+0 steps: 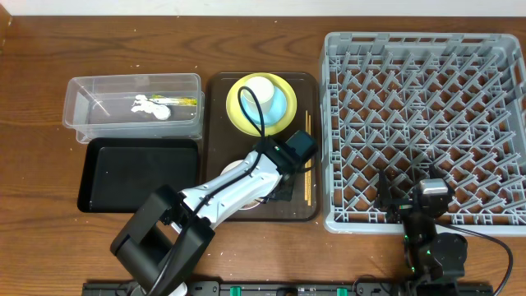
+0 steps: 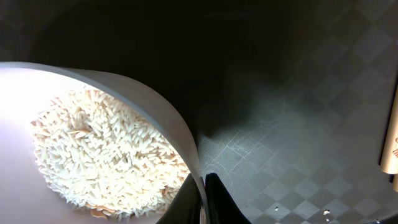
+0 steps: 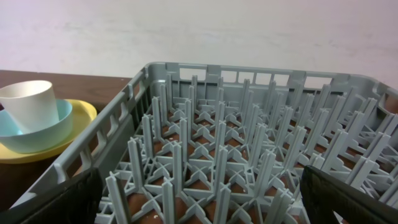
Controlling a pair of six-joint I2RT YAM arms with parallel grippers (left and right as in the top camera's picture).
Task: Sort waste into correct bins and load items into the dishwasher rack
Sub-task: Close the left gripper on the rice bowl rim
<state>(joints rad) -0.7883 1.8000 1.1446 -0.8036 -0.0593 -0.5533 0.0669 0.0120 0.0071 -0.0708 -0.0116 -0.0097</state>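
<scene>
**Rice bowl pinched at the rim as scraps await the bin**

Far to the left of the left arm's jaws, the clear tub [image 1: 131,119] already holds the tissue [image 1: 152,105] and the wrapper [image 1: 179,100]. The black tray [image 1: 140,173] lies bare just in front of it.

The left gripper [image 2: 200,188] is closed on the white bowl [image 2: 143,102], with one finger inside the rim and one outside. The rice [image 2: 106,155] is heaped in the bowl on the inner side of that pinch. The bowl sits on the brown serving tray [image 2: 298,124], and the chopsticks [image 2: 392,143] lie off to the outer side of the jaws.

Beyond the grip, the yellow plate [image 1: 283,119] carries the blue bowl [image 1: 283,103] and the cream cup [image 1: 259,89].

At right, the right gripper [image 3: 199,202] is spread wide and holds nothing. The grey rack [image 3: 236,143] lies directly ahead of and below its gap, with no dishes in it.

The step in hand appears to be clearing the food scraps. The next move likely calls for letting go of the bowl and taking a fresh grip. A pinch on one side of a loaded bowl could let it swing and spill. Which bin is meant for the rice cannot be told from the scene.
</scene>
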